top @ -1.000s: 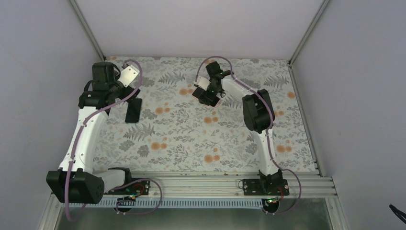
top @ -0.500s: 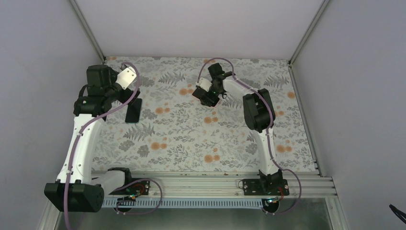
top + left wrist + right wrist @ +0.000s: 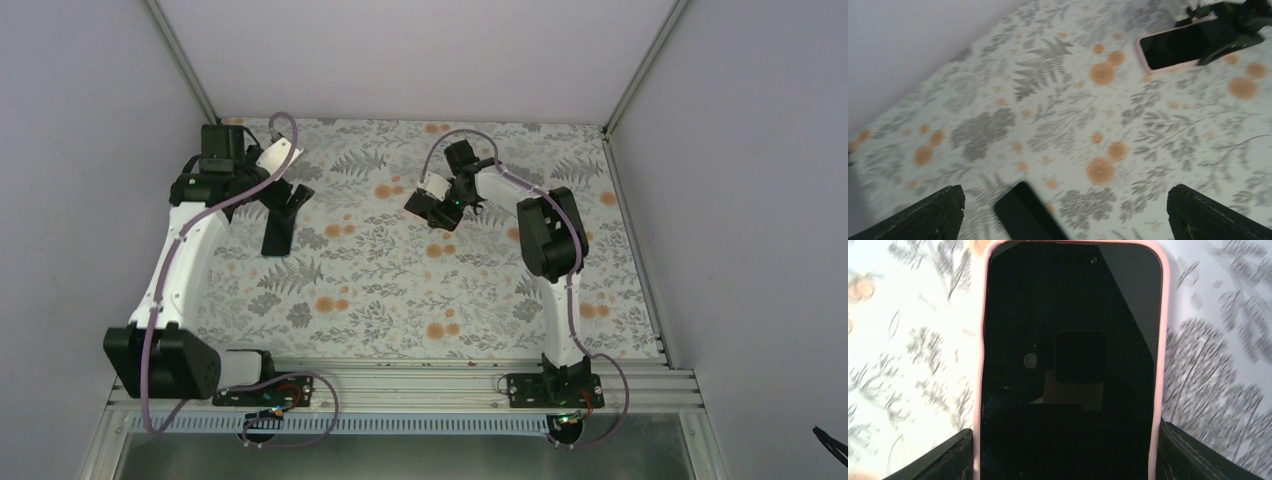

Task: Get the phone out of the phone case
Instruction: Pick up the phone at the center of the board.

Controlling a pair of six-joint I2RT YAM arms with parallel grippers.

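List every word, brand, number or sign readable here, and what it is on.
None can be read.
The phone screen is dark and blank.
The pink phone case rim shows no print.
The bare black phone shows no marking.
The tablecloth has only flowers and ferns.

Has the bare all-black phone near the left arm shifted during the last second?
No. The bare all-black phone lies at the same spot left of the paired orange flowers on the floral tablecloth.

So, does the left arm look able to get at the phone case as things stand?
Probably yes: the right gripper clamps only one end of the phone case, and nothing lies between its free end and the open left gripper.
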